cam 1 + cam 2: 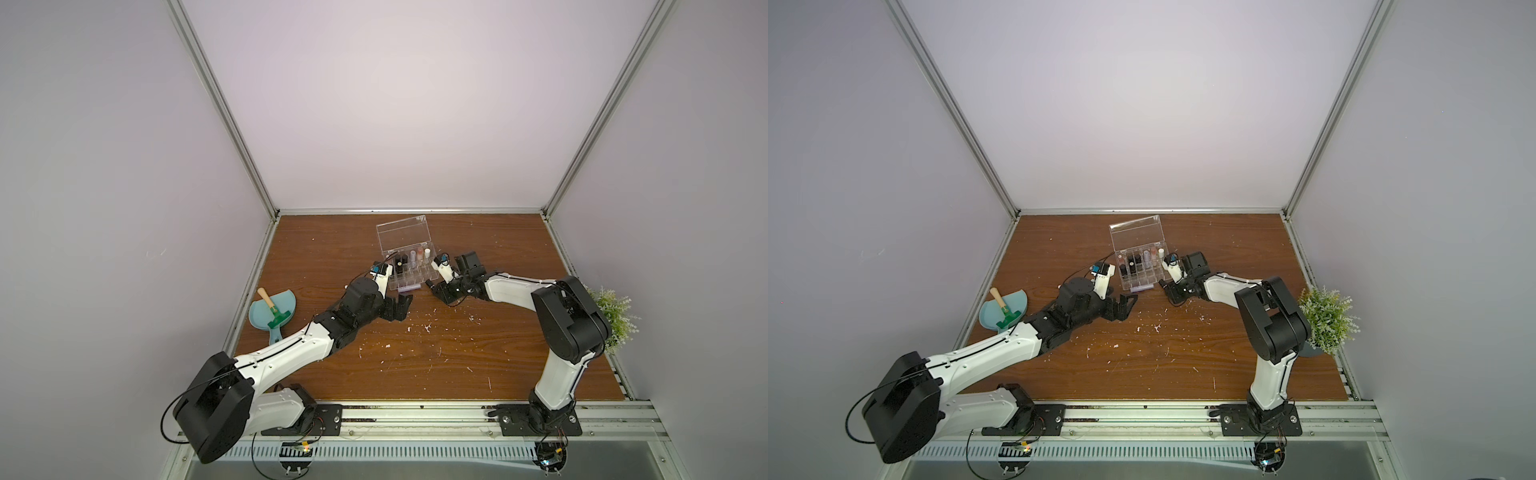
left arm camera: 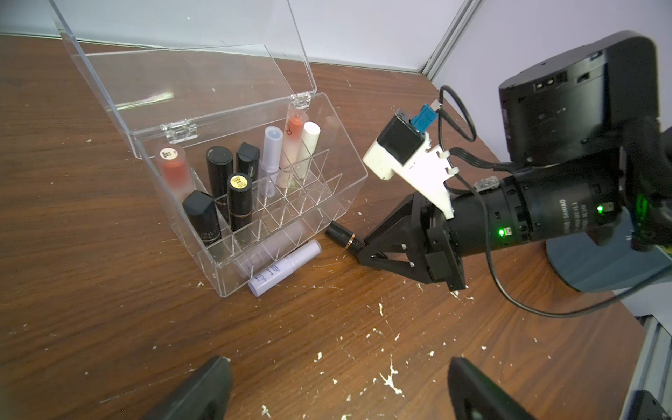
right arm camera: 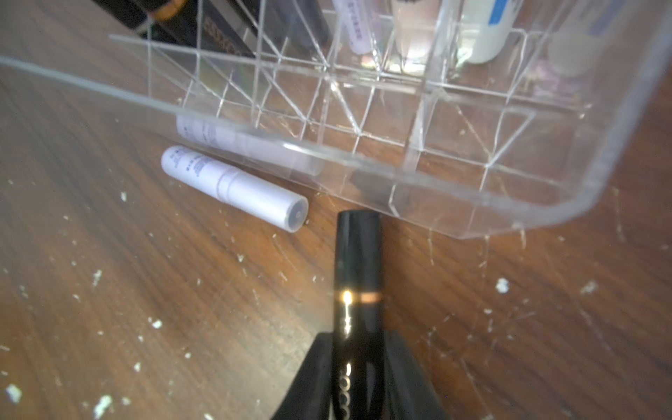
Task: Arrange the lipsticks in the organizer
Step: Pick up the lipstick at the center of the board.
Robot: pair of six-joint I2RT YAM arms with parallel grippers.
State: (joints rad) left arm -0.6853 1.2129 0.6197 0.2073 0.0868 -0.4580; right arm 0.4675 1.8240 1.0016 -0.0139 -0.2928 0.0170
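Observation:
The clear organizer (image 2: 347, 189) stands at the back of the table with its lid up, seen in both top views (image 1: 402, 235) (image 1: 1136, 232). Several lipsticks stand in its back compartments: black (image 2: 219, 171), lilac (image 2: 271, 145), pink (image 2: 293, 136) and white (image 2: 310, 140). A lilac lipstick (image 2: 287, 263) (image 3: 232, 185) lies on the table against the front wall. My right gripper (image 3: 358, 363) (image 2: 365, 247) (image 1: 431, 286) is shut on a black lipstick with a gold band (image 3: 358, 262) (image 2: 341, 235), low at the organizer's front corner. My left gripper (image 2: 338, 367) (image 1: 402, 304) is open and empty, near the lilac lipstick.
A teal dustpan (image 1: 272, 313) holding a small brush lies at the left edge. A green plant (image 1: 615, 316) stands at the right edge behind my right arm. White flecks (image 2: 391, 378) are scattered over the wooden table (image 1: 415, 365).

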